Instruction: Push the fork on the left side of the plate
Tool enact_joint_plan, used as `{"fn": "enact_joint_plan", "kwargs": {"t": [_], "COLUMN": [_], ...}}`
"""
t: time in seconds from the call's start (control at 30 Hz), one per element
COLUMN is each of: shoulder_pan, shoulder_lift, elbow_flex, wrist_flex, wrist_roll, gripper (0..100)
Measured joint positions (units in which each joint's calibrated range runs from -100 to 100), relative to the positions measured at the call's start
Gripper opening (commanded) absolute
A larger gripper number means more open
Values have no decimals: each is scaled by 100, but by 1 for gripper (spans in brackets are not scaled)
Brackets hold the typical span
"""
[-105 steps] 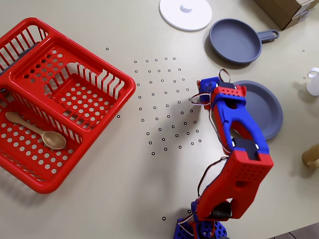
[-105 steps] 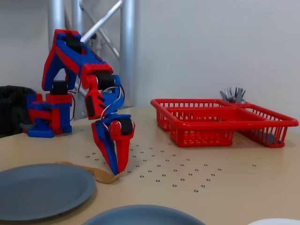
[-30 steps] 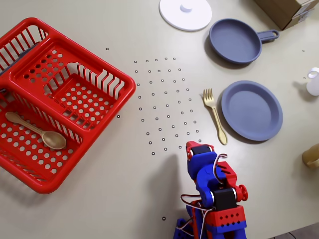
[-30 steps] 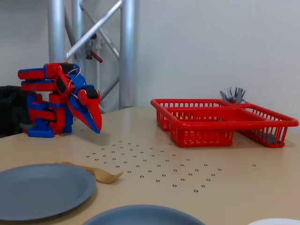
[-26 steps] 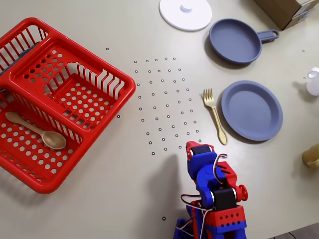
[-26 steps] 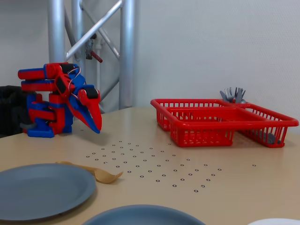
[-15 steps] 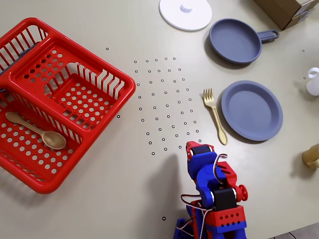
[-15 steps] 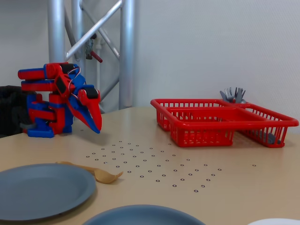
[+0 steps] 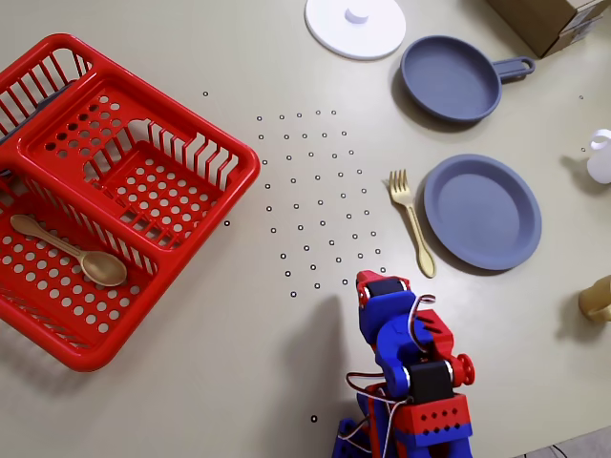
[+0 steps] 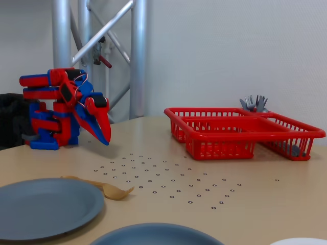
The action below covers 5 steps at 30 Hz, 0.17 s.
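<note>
The gold-tan fork (image 9: 411,219) lies flat on the table just left of the slate-blue plate (image 9: 483,211) in the overhead view, tines pointing to the far side. In the fixed view the fork (image 10: 104,187) rests beside the plate (image 10: 43,205). My gripper (image 9: 380,284) is folded back near the arm's base, well short of the fork and apart from it. In the fixed view the gripper (image 10: 106,139) hangs above the table with its jaws together and nothing held.
A red basket (image 9: 105,181) with a tan spoon (image 9: 67,250) fills the left of the overhead view. A grey-blue frying pan (image 9: 456,76), a white lid (image 9: 355,26) and a cardboard box (image 9: 549,19) sit at the far side. A white bottle (image 9: 600,156) and a tan object (image 9: 597,301) stand at the right edge.
Since 3.5 s ago the arm has pulled back from the fork to its folded pose by the base. Over the last second nothing has moved.
</note>
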Motion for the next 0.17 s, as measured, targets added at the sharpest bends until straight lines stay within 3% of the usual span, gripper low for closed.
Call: {"fn": "enact_joint_plan", "kwargs": {"t": [0.17], "shoulder_pan": [0], "shoulder_lift": [0], "elbow_flex": [0], "wrist_flex": [0], "wrist_roll": [0], "gripper": [0]}}
